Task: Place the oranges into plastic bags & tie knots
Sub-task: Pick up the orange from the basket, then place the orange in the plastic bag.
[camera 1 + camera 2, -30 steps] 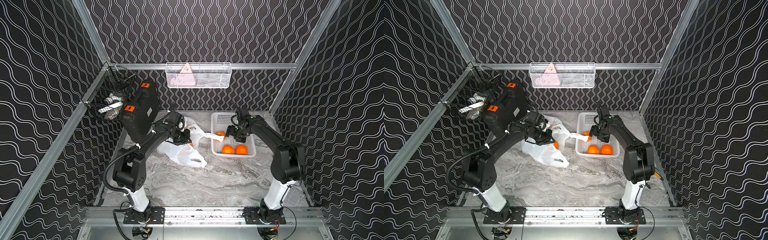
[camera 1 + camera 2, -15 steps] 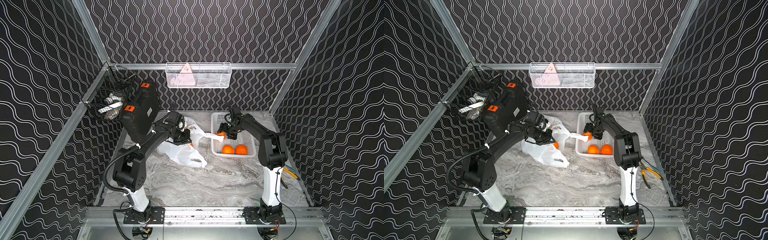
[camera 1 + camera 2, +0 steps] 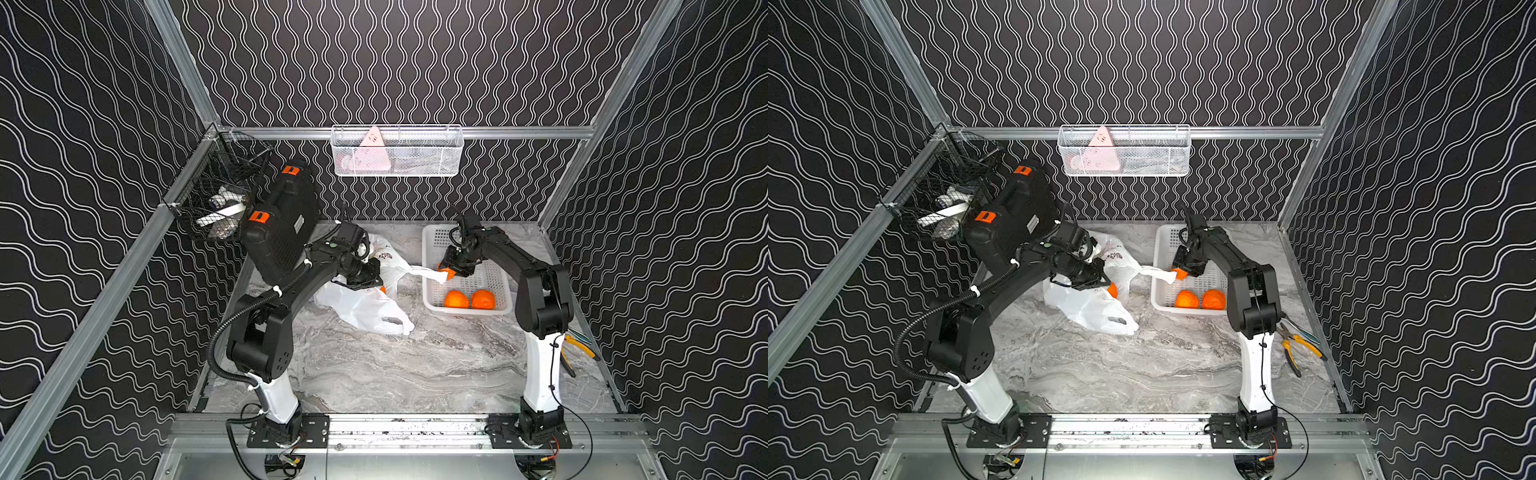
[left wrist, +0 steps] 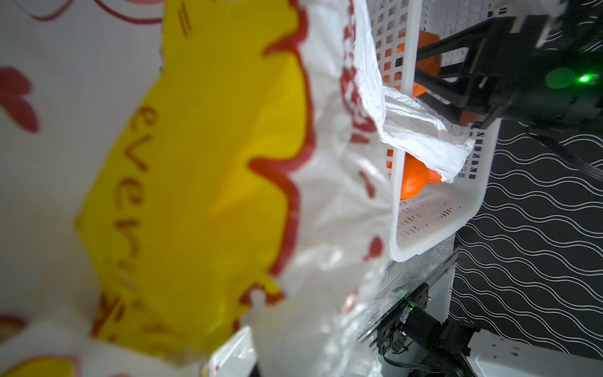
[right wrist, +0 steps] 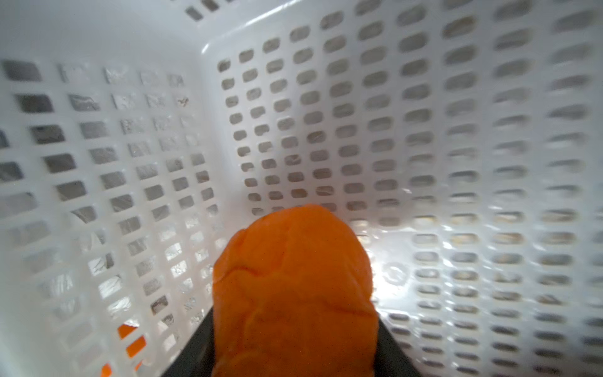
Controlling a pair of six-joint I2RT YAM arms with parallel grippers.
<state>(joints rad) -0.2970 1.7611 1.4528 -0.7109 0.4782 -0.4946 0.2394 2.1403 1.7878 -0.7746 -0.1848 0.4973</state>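
1. In both top views, the left gripper [image 3: 368, 277] is pressing its fingers together on the white bag [image 3: 361, 309]. The plastic is hiding the fingertips. The bag is lying crumpled on the table [image 3: 395, 374], between the two arms. One strip [image 3: 422, 272] of it is reaching over the rim of the white basket [image 3: 428, 257].
2. Also in the top views, the right gripper [image 3: 451, 273] is hanging inside the basket and pinching an orange [image 3: 1179, 274]. The black fingers are covering most of it. Two more oranges [image 3: 456, 299] are sitting side by side at the near end of the basket. A bit of a fourth orange [image 3: 1112, 289] is peeking out beside the bag. I cannot tell if it is inside.
3. In the left wrist view, the bag [image 4: 195, 163] is filling most of the picture, very close and blurry. The strip [image 4: 424, 140] is drooping over the basket [image 4: 434, 235] and half covering one orange [image 4: 412, 181]. The right gripper [image 4: 424, 73] is partly cut off at the edge.
4. In the right wrist view, the pinched orange [image 5: 293, 277] is blocking the middle. Only dark slivers of the fingers [image 5: 192, 357] are showing beside it. The basket [image 5: 359, 130] walls are looking blurry.
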